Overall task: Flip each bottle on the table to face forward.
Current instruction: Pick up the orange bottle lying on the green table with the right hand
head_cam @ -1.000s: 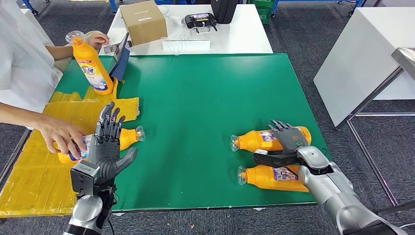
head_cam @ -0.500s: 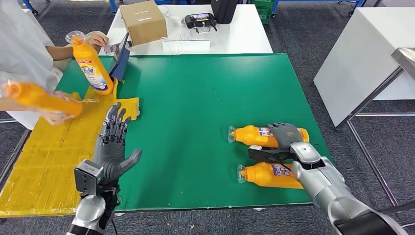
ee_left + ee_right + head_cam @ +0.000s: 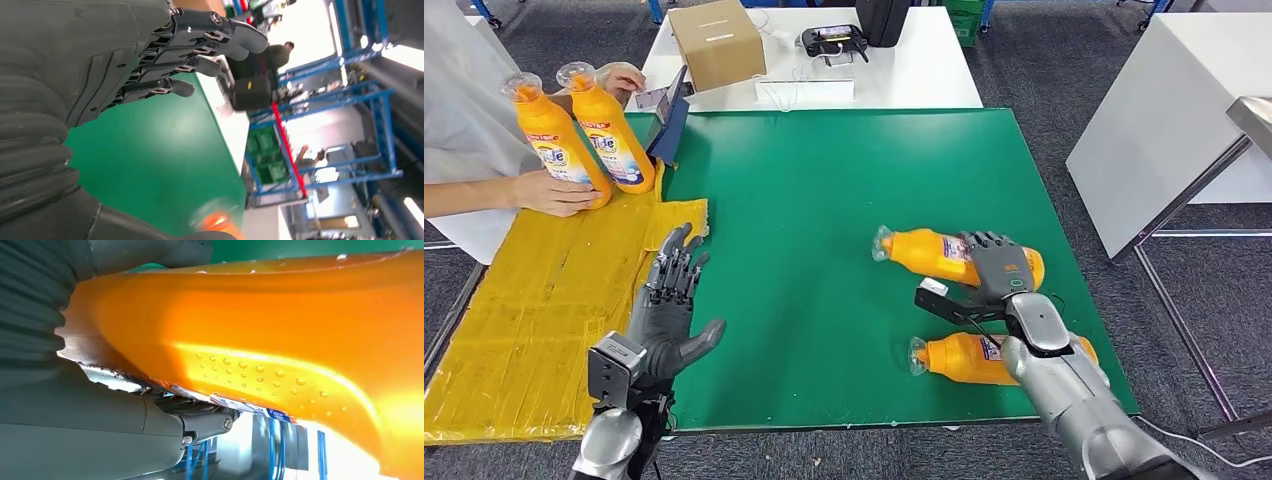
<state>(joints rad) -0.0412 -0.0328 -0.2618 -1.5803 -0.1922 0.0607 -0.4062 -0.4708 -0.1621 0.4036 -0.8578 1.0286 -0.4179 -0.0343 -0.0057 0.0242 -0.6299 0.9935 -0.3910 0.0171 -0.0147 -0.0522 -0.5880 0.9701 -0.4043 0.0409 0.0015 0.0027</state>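
The right hand (image 3: 996, 268) is clamped around a glossy orange plastic bottle (image 3: 944, 256). It looks smooth and slippery, so mid-body suits. The left hand (image 3: 667, 310) hangs spread, holding nothing.

An orange bottle (image 3: 280, 340) lies against the right hand (image 3: 75, 410), apparently gripped, its dimpled side and label edge just beside the grey fingers (image 3: 150, 252).
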